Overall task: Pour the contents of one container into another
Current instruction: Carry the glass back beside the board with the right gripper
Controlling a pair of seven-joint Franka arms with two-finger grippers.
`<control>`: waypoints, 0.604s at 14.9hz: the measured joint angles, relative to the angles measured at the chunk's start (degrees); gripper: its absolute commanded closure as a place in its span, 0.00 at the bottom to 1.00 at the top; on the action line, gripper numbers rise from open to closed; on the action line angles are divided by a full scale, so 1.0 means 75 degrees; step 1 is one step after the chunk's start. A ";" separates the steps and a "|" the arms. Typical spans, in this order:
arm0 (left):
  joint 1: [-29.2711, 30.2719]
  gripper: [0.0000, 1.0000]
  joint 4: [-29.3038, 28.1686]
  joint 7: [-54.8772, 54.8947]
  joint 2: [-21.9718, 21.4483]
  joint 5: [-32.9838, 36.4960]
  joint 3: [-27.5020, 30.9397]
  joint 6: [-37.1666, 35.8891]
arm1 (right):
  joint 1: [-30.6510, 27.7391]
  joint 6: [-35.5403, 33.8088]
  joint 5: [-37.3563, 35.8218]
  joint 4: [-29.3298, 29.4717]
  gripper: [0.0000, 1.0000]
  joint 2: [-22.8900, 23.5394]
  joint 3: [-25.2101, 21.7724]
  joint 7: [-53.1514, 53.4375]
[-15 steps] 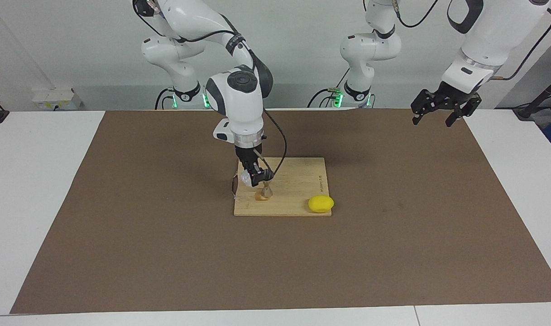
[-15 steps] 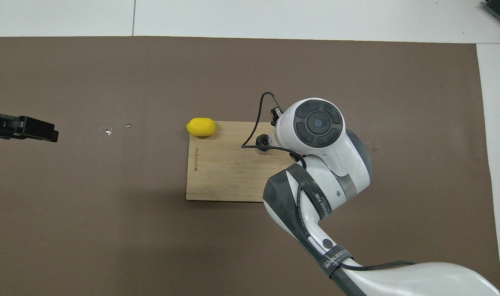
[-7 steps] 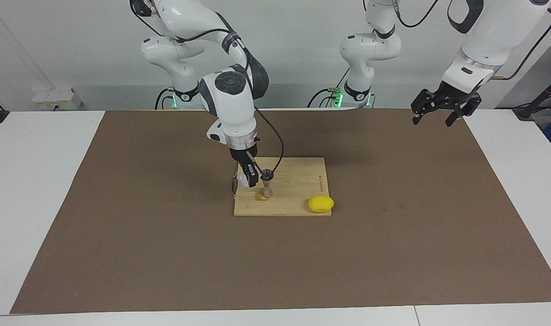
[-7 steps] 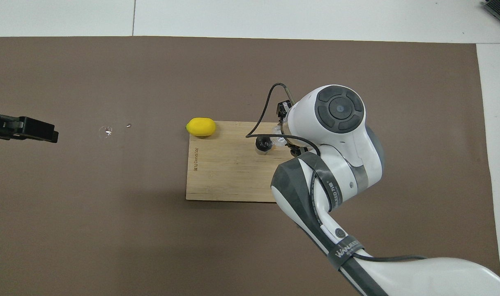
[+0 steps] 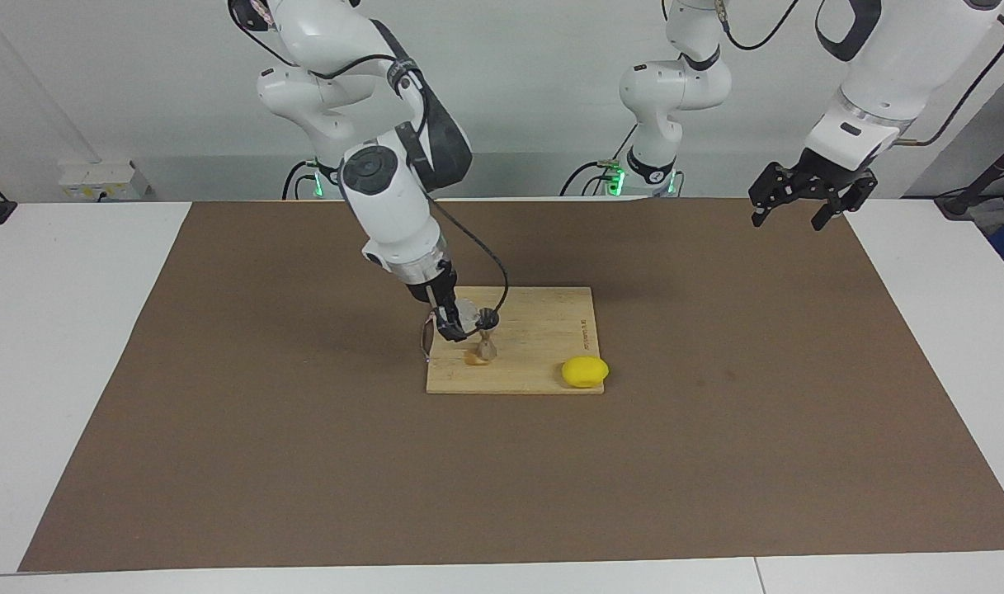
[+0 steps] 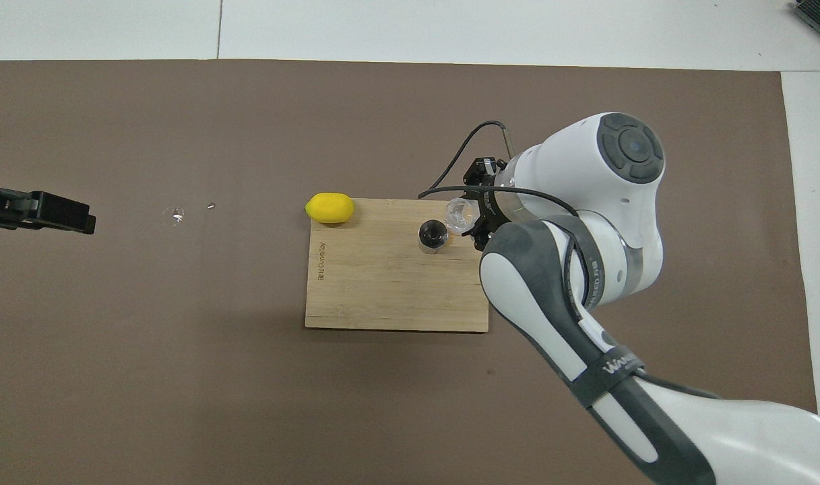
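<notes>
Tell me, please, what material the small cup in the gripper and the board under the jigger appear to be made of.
The cup, held by the right gripper, looks like clear glass or plastic: the board shows through it. The board looks like pale, matte wood, perhaps bamboo, with visible grain strips.

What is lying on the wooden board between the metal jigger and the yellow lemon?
Nothing: in the overhead view only bare bamboo cutting board separates the silvery hourglass-shaped metal jigger from the yellow lemon.

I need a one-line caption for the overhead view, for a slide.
Right tool tilts the clear cup beside the metal jigger on the wooden board; left tool waits.
</notes>
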 measured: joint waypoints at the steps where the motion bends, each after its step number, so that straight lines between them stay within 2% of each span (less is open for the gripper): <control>1: 0.0000 0.00 0.0000 0.0000 0.0000 0.0000 0.0000 0.0000 | -0.0175 0.0000 0.0285 -0.0081 1.00 0.0002 -0.0001 -0.0183; 9: 0.0001 0.00 0.0000 0.0000 0.0000 0.0000 -0.0001 -0.0004 | -0.1822 -0.0006 0.2904 -0.1431 1.00 0.0018 -0.0013 -0.2958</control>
